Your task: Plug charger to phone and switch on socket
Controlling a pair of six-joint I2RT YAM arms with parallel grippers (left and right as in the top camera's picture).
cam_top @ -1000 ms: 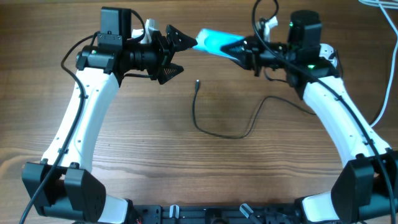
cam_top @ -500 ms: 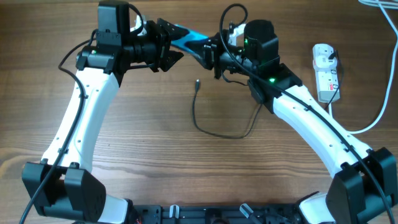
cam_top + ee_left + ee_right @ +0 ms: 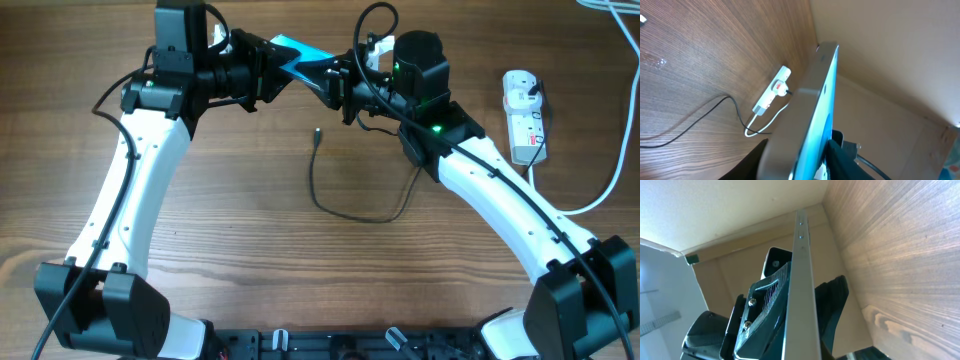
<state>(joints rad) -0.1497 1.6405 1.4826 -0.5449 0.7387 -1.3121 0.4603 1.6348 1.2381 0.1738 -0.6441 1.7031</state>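
1. Phone point(image 3: 297, 55) count: one; it is held up off the table point(image 3: 250, 260) at the far middle, between my two grippers, teal screen showing from overhead, edge-on in both wrist views.
2. My left gripper point(image 3: 268, 72) is closing its two fingers on the phone's left end, one at each face.
3. My right gripper point(image 3: 335, 80) has its fingers pressed together on the phone's right end; the two grippers face each other along it.
4. One charger point(image 3: 345, 210) lies loose on the wood in a curve; its single plug tip point(image 3: 317, 132) rests free, near the phone but below it, touching neither gripper; its other end passes under my right arm.
5. One socket point(image 3: 524, 118) lies flat far to my right, well apart from the phone; one white lead point(image 3: 600, 195) trails from it.
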